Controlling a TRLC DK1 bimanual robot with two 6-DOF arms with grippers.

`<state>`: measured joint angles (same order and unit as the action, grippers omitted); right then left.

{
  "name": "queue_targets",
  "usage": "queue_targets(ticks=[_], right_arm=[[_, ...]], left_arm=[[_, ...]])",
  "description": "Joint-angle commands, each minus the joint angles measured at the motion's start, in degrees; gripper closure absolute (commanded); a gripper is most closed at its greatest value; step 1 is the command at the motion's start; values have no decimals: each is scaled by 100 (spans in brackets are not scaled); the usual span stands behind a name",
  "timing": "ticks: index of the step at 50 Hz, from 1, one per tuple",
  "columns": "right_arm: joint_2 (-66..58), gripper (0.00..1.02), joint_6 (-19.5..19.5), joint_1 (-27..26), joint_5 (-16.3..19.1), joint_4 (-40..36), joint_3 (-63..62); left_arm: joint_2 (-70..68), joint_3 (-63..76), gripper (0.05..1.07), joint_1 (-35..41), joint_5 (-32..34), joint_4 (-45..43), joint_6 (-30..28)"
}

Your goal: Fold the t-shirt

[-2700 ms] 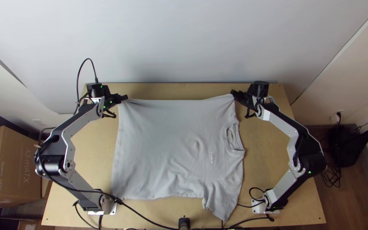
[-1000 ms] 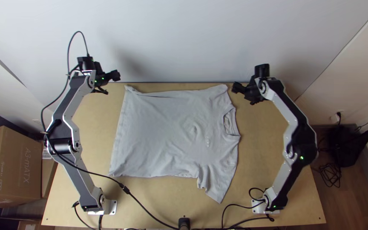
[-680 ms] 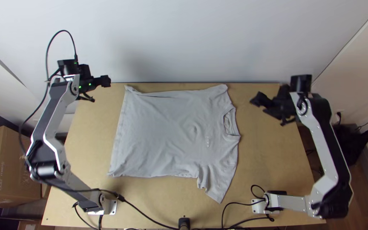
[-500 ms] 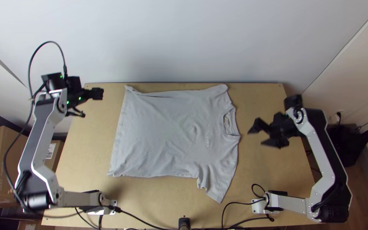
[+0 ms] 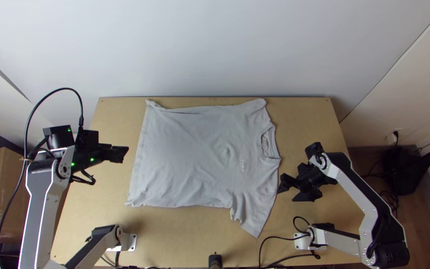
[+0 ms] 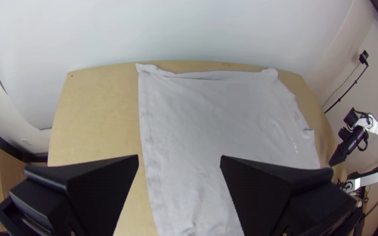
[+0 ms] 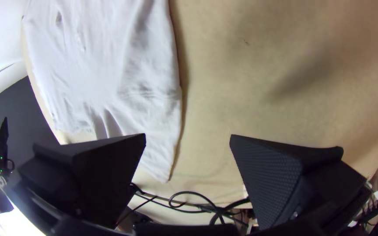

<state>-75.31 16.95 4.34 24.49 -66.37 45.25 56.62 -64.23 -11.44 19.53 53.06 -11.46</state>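
Observation:
The grey t-shirt (image 5: pixel 195 154) lies spread sideways on the table, its collar toward the right arm and one sleeve pointing to the near edge; its far edge is slightly rumpled. My left gripper (image 5: pixel 125 153) is left of the shirt's hem, apart from it. In the left wrist view that gripper (image 6: pixel 179 161) is open, with the shirt (image 6: pixel 206 118) beyond its fingers. My right gripper (image 5: pixel 285 194) is beside the near sleeve on the collar side. In the right wrist view this gripper (image 7: pixel 188 137) stands open, and the shirt's sleeve (image 7: pixel 154 144) shows near one finger.
The wooden table (image 5: pixel 314 119) has bare wood around the shirt. Black cables (image 5: pixel 274 244) lie by the near edge and the right arm's base. A cardboard box (image 5: pixel 1 194) stands off the table at the left.
Both grippers let go of the shirt's far corners and moved outward, then back toward the near side. The shirt's far edge shifted toward the wall and its near edge drew away from the arms' bases.

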Motion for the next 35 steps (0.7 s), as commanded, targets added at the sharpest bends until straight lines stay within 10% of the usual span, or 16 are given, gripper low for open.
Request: queue_targets(ticks=[1, 35], right_arm=[[16, 16, -87, 173, 38, 282, -245], [-300, 16, 476, 1825, 29, 1117, -737]], left_arm=[[-213, 182, 17, 28, 69, 205, -154], [-476, 209, 17, -183, 60, 574, -233]])
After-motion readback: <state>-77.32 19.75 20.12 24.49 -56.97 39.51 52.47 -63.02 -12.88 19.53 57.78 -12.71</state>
